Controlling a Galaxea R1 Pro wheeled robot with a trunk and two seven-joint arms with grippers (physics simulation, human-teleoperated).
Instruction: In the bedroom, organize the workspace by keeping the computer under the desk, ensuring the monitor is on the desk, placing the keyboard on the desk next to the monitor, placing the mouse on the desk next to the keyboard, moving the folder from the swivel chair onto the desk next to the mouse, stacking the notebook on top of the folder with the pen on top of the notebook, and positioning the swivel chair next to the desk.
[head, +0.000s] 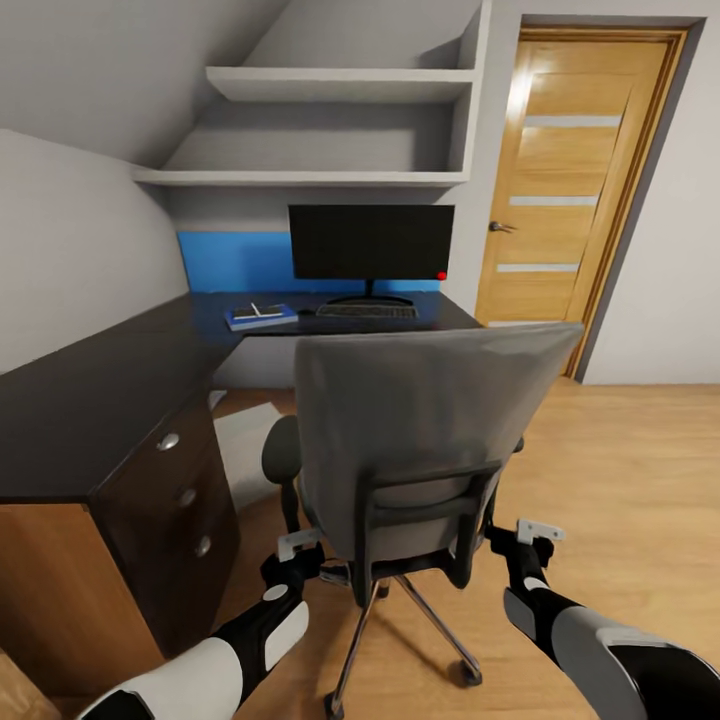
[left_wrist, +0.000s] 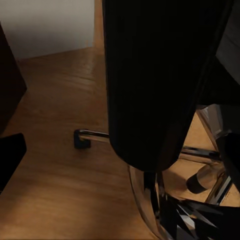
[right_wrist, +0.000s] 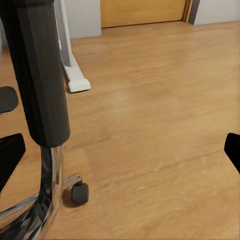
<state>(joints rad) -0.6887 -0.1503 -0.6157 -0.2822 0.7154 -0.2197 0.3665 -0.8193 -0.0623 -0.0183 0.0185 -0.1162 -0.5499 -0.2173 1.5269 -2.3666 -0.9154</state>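
While both tools, left (head: 300, 548) and right (head: 533, 535), grips unclear, flank the swivel chair (head: 420, 440), push evenly toward the desk (head: 100, 400).

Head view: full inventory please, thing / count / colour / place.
desk: 1, black L-shape, left and back wall
drawer knobs: 3, silver, desk's drawer unit
back panel: 1, blue, behind desk
monitor: 1, black, on desk at back
keyboard: 1, dark, in front of monitor
folder: 1, blue, on desk left of keyboard, something small and pale on top
swivel chair: 1, grey, black frame, chrome base, centre, back facing camera
wall shelves: 2, white, above desk
door: 1, wooden, right
floor: wooden
left gripper: at chair's left side
right gripper: at chair's right side
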